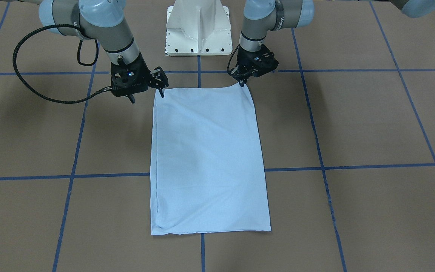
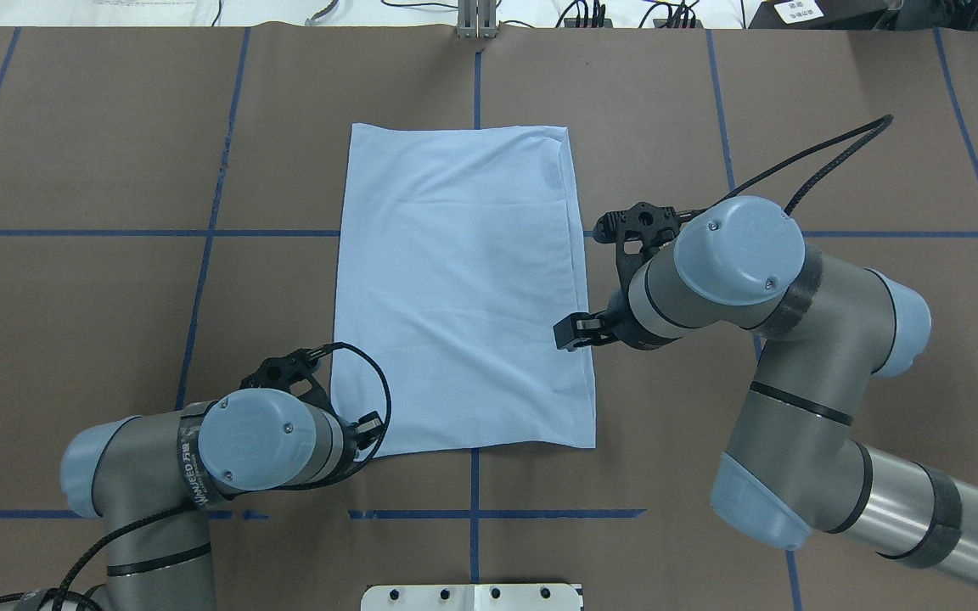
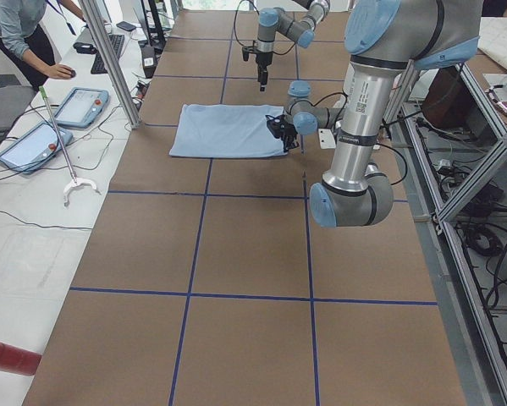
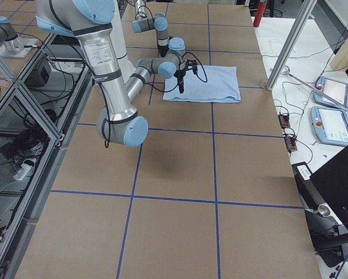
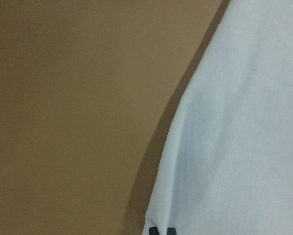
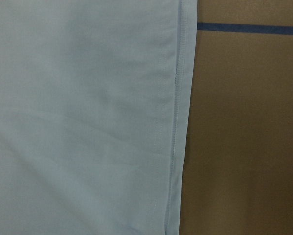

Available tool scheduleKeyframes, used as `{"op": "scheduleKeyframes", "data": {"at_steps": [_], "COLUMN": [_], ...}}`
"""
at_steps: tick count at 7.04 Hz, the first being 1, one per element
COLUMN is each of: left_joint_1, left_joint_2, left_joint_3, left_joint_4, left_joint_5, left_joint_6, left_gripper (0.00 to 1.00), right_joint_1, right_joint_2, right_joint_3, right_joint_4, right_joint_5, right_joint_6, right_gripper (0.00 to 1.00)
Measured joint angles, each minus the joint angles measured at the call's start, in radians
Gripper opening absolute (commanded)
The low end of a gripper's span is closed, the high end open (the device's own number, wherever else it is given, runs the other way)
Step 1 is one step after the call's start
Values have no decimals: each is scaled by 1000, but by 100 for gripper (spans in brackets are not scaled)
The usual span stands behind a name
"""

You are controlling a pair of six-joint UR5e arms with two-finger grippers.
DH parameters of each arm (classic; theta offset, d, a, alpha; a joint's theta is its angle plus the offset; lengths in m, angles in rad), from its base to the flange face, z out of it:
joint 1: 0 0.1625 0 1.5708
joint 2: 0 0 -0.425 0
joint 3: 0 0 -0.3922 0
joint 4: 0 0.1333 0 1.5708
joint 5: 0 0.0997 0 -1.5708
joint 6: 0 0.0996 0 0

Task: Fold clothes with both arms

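The light blue cloth lies as a flat rectangle on the brown table, and it also shows in the overhead view [image 2: 459, 288]. No collar, print or label shows. My left gripper [image 1: 244, 81] is down at the cloth's near corner on my left side, and its fingertips [image 5: 161, 230] are together on the cloth edge. My right gripper [image 1: 146, 94] is open and hovers above the cloth's edge on my right side, near its near corner. The right wrist view shows the stitched hem [image 6: 175, 122], cloth and table from above, with no fingers in it.
The white pedestal base [image 1: 198, 26] stands just behind the cloth. Blue tape lines [image 1: 72, 175] grid the table. In the exterior left view an operator [image 3: 16, 34], two tablets [image 3: 79, 106] and a metal post [image 3: 109, 59] are beside the table's far side.
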Motion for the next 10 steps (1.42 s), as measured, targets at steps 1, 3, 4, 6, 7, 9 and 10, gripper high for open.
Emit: {"op": "scheduleKeyframes", "data": {"at_steps": [1, 3, 4, 6, 7, 9, 10], "left_joint_1": [0, 2, 3, 4, 4, 4, 4], "left_joint_2": [0, -1, -1, -3, -6, -17, -22], "left_joint_3": [-28, -54, -56, -57, -57, -57, -57], "left_joint_4": [21, 42, 44, 44, 44, 44, 44], "left_joint_5": [-3, -5, -5, -5, -5, -5, -5], "left_joint_6": [2, 3, 3, 3, 3, 3, 3], "left_gripper": [0, 0, 0, 0, 0, 0, 0], "right_joint_1": [-31, -172, -224, -275, -282, -283, -282], "right_joint_2": [0, 9, 14, 15, 15, 17, 17], "right_joint_3": [11, 22, 22, 7, -21, -71, -78], "right_joint_4": [0, 1, 1, -3, -5, -8, -12], "right_joint_5": [-24, -187, -239, -269, -274, -277, -277], "right_joint_6": [70, 353, 487, 659, 684, 695, 697], "right_gripper": [100, 100, 100, 100, 100, 100, 100]}}
